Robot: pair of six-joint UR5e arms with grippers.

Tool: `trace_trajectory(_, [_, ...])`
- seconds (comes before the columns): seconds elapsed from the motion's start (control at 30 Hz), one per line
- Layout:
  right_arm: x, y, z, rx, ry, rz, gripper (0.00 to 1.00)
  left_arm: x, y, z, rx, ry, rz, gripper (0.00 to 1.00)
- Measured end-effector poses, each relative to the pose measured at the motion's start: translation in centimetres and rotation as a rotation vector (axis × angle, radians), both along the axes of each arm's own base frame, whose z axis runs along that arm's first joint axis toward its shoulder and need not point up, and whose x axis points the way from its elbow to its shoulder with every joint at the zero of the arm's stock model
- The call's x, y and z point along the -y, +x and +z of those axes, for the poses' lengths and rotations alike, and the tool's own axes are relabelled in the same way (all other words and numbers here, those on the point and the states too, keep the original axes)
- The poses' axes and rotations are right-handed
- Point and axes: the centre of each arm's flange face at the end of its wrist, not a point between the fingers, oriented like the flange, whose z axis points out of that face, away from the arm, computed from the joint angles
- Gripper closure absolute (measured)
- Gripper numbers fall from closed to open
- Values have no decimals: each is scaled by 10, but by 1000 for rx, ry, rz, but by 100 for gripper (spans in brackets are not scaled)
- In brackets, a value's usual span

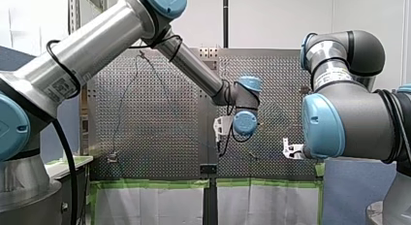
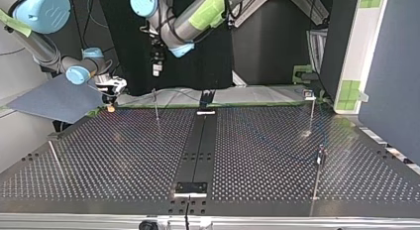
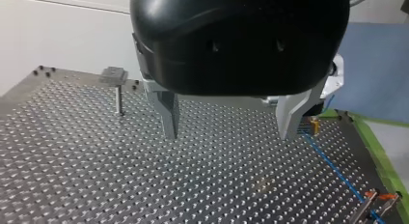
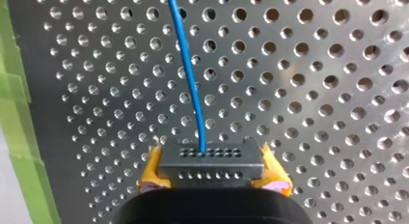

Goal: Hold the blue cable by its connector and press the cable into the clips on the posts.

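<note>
In the right wrist view my right gripper (image 4: 212, 170) is shut on a dark grey connector (image 4: 211, 155), its yellow pads (image 4: 152, 170) pressing both ends. The blue cable (image 4: 190, 79) runs straight ahead from the connector over the perforated table. My left gripper (image 3: 229, 134) hangs open above the table with nothing between its metal fingers (image 3: 166, 113). Past one finger the left wrist view shows the connector (image 3: 308, 125) and the blue cable (image 3: 334, 167) leading to orange-tipped clips (image 3: 381, 199). In the top view my right gripper (image 2: 112, 102) sits low at the far left edge, and my left gripper (image 2: 157, 69) hangs higher beside it.
Thin posts stand on the perforated table (image 2: 257, 155): one near the right gripper (image 2: 156, 105), two at the top view's right (image 2: 312, 111) (image 2: 319, 160). In the left wrist view a flat-topped post (image 3: 115, 86) stands at the far left, away from my left gripper. Green tape (image 4: 19, 137) lines the table's edge.
</note>
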Motion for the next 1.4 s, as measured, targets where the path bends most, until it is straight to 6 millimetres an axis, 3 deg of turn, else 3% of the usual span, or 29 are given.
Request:
trace_trajectory(0.63, [-1, 1, -1, 0, 9, 3, 100, -44, -31, 54, -36, -195, -77, 0])
trace_trajectory(1.4, [-6, 1, -3, -17, 38, 10, 100, -98, -56, 114, 62, -472, -114, 0])
